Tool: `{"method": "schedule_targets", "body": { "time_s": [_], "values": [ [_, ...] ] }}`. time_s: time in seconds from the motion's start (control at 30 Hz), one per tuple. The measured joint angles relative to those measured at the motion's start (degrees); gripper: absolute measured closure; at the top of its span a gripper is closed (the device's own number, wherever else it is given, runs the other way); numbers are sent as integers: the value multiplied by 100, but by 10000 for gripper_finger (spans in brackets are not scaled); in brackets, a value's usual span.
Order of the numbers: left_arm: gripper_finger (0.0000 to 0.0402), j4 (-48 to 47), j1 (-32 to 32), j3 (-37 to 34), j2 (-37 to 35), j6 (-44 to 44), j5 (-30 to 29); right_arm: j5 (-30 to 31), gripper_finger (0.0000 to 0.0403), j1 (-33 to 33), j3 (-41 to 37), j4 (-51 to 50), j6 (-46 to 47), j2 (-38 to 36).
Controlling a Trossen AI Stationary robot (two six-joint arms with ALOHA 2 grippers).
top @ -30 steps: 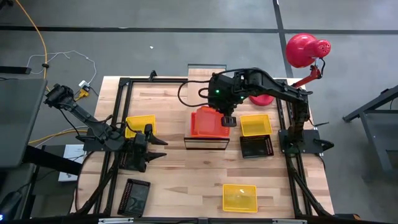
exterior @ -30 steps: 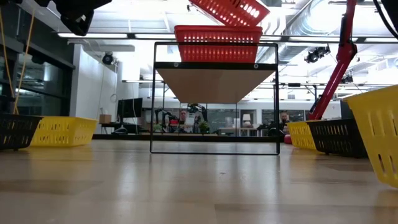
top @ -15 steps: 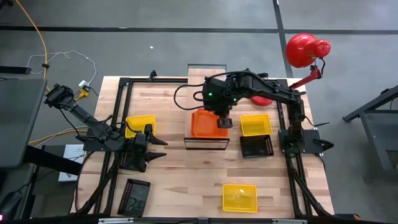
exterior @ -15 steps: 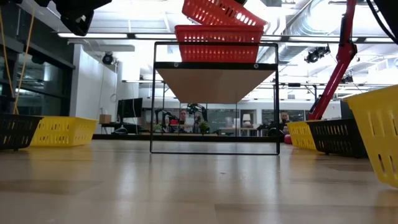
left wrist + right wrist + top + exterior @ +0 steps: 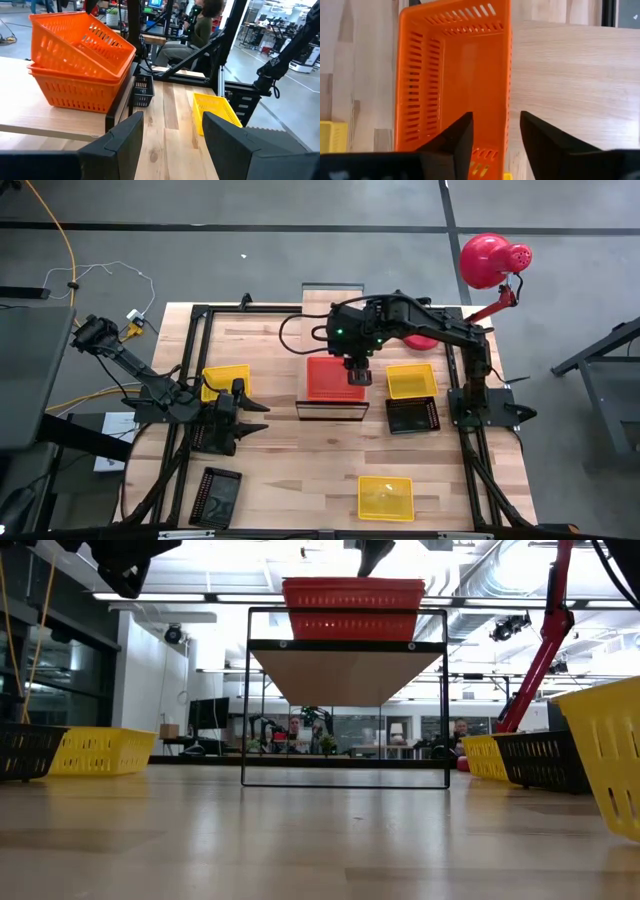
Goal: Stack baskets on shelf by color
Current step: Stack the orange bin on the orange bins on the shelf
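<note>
Two orange baskets are stacked on the shelf (image 5: 333, 411) in the middle of the table. The upper basket (image 5: 75, 42) sits inside the lower one (image 5: 75, 92); the left wrist view shows it tilted, one end raised. My right gripper (image 5: 357, 372) hangs open just above the upper basket's right side (image 5: 506, 75), fingers pointing steeply down. In the low view its fingertip (image 5: 372, 555) reaches down to the basket's rim (image 5: 352, 582). My left gripper (image 5: 258, 418) waits open at the table's left and faces the shelf.
A yellow basket (image 5: 226, 382) lies left of the shelf. Another yellow basket (image 5: 411, 380) and a black one (image 5: 412, 416) lie right of it. Near the front edge are a yellow basket (image 5: 385, 497) and a black one (image 5: 216, 495). A person (image 5: 200, 25) sits beyond the table.
My right gripper has opened and let go of the upper orange basket. That basket, held tilted above the stack a second ago, has come down into the lower orange basket on the shelf.
</note>
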Motion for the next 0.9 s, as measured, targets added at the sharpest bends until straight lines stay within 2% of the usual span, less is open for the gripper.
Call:
{"method": "schedule_targets", "body": {
  "time_s": [0.13, 0.23, 0.33, 0.47, 0.53, 0.6, 0.73, 0.9],
  "values": [
    [209, -7, -1, 0, 0, 0, -1, 82, 242, 0, 0, -46, -6, -120],
    [209, -23, -1, 0, 0, -1, 0, 143, 252, 40, 0, -8, -8, -249],
    [209, -42, 0, 0, 0, 0, -1, 379, 293, 226, 0, 82, -15, -410],
    [209, -58, 1, 0, 0, -2, 0, 626, 386, 600, -5, 326, -66, -559],
    [209, -74, -1, 0, 0, -2, 0, 880, 387, 810, -137, 658, 36, -697],
    [209, -87, -1, 0, 0, -6, 0, 1156, 384, 985, -475, 998, 146, -902],
    [209, -90, 1, 0, 0, -189, 0, 1288, 399, 1196, -1662, 1930, 353, -1490],
    [209, -87, -1, 0, 0, -47, -209, 1497, 401, 1125, -3257, 3468, 439, -2475]
  ]
}}
